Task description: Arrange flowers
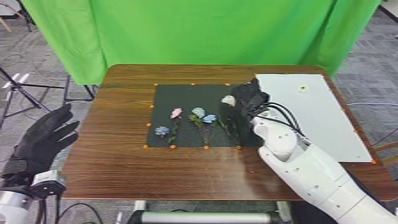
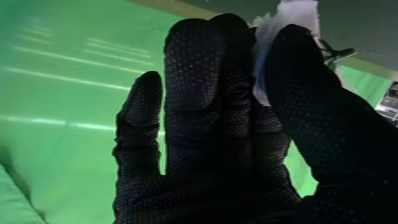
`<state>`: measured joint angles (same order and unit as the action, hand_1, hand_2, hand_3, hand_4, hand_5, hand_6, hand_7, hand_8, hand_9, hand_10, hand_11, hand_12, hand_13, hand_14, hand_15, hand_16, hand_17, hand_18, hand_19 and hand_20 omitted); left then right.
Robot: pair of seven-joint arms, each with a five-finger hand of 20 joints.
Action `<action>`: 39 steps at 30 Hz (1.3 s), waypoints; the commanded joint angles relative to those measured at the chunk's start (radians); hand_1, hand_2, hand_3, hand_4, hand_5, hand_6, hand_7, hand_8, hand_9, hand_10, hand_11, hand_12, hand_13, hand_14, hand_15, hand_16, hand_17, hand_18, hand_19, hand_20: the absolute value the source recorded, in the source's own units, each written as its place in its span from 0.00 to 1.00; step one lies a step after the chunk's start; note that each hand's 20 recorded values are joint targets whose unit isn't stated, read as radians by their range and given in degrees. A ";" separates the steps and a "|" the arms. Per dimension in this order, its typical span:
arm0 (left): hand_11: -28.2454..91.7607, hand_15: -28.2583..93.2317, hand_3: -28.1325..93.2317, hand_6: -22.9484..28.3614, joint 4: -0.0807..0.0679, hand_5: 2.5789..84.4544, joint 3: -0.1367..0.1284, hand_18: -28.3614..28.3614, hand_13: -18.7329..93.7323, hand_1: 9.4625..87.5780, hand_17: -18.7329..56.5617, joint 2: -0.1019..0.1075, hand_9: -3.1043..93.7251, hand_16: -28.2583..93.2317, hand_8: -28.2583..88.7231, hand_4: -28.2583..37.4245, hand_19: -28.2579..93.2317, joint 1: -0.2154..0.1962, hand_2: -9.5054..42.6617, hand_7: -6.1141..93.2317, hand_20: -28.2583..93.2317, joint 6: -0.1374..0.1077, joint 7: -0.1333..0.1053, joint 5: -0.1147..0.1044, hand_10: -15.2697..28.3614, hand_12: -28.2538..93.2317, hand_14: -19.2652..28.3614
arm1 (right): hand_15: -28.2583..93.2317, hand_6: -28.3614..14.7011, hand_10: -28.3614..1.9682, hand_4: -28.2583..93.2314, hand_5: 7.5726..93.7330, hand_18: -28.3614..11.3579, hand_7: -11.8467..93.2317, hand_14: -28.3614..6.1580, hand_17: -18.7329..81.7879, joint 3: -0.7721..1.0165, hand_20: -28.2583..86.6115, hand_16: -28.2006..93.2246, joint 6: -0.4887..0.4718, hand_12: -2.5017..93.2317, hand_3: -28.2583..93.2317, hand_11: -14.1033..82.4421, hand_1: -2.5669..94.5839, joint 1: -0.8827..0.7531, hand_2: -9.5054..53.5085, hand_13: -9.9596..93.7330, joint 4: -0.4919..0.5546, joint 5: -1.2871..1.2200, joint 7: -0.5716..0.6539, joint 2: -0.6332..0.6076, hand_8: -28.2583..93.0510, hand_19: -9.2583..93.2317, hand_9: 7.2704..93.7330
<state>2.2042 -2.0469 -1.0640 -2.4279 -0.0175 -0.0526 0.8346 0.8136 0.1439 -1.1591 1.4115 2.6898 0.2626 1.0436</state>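
Observation:
In the head view, my right hand [image 1: 248, 95] is over the right part of the dark mat [image 1: 178, 95], pinching a white flower [image 1: 228, 100]. Its stem hangs toward the mat's lower right. The right wrist view has that hand [image 2: 218, 115] with the white flower [image 2: 293, 22] between thumb and fingers. Left of it on the mat lie a pink flower [image 1: 176, 112], a pale blue-green flower [image 1: 198, 112], a blue flower [image 1: 210, 119] and a grey-blue flower [image 1: 162, 131]. My left hand [image 1: 43, 137] is off the table's left edge, fingers straight.
A white board [image 1: 306, 105] with a small yellow-green spot lies on the table's right side, beside the mat. The brown table [image 1: 115, 165] has a green curtain [image 1: 213, 35] behind it. Small orange dots mark the mat's edges.

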 commanded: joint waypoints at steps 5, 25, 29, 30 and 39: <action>0.34 0.40 0.81 0.47 -0.003 0.22 -0.004 0.83 0.29 0.19 0.10 0.005 0.22 0.27 0.14 0.00 0.53 -0.005 0.13 0.30 0.31 -0.001 0.011 -0.005 0.55 0.40 0.67 | 0.63 0.70 0.71 0.00 0.59 0.26 0.60 0.79 0.37 0.010 0.66 0.52 -0.031 0.48 0.91 0.41 0.44 -0.029 0.00 0.77 0.036 0.015 -0.008 -0.015 0.20 0.79 0.74; 0.34 0.41 0.81 0.47 -0.001 0.22 -0.010 0.83 0.29 0.19 0.10 0.003 0.22 0.27 0.14 0.00 0.53 -0.010 0.13 0.30 0.31 -0.001 0.014 -0.004 0.55 0.40 0.67 | 0.67 0.66 0.61 0.02 0.47 0.23 0.49 0.70 0.32 0.109 0.67 0.43 -0.130 0.30 0.97 0.51 0.30 -0.076 0.00 0.69 0.125 -0.043 0.007 -0.069 0.08 0.76 0.54; 0.34 0.41 0.81 0.47 0.004 0.22 -0.016 0.83 0.29 0.20 0.10 -0.006 0.22 0.27 0.14 0.00 0.53 -0.020 0.13 0.30 0.31 -0.002 0.014 -0.002 0.55 0.40 0.67 | 0.66 0.60 0.54 0.04 0.39 0.19 0.47 0.66 0.30 0.163 0.67 0.42 -0.166 0.31 0.97 0.51 0.27 -0.074 0.00 0.65 0.126 -0.061 0.049 -0.092 0.09 0.76 0.44; 0.34 0.41 0.81 0.47 0.005 0.22 -0.018 0.83 0.29 0.20 0.10 -0.008 0.22 0.27 0.14 0.00 0.53 -0.022 0.13 0.30 0.31 -0.002 0.012 -0.002 0.55 0.40 0.67 | 0.65 0.59 0.52 0.04 0.37 0.19 0.46 0.65 0.30 0.179 0.67 0.42 -0.195 0.31 0.98 0.50 0.27 -0.071 0.00 0.64 0.126 -0.057 0.060 -0.096 0.09 0.76 0.42; 0.34 0.41 0.81 0.47 0.007 0.22 -0.015 0.83 0.29 0.20 0.10 -0.016 0.22 0.27 0.14 0.00 0.53 -0.025 0.14 0.30 0.31 -0.010 0.002 -0.001 0.55 0.40 0.67 | 0.48 0.47 0.38 0.05 0.17 0.22 0.33 0.44 0.24 0.201 0.62 0.41 -0.296 0.33 0.97 0.29 0.26 0.055 0.03 0.37 -0.041 -0.141 0.200 -0.124 0.16 0.67 0.18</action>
<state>2.2039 -2.0588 -1.0653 -2.4376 -0.0177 -0.0451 0.8338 0.9856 -0.1482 -1.2119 1.5089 2.6129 0.4115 0.9596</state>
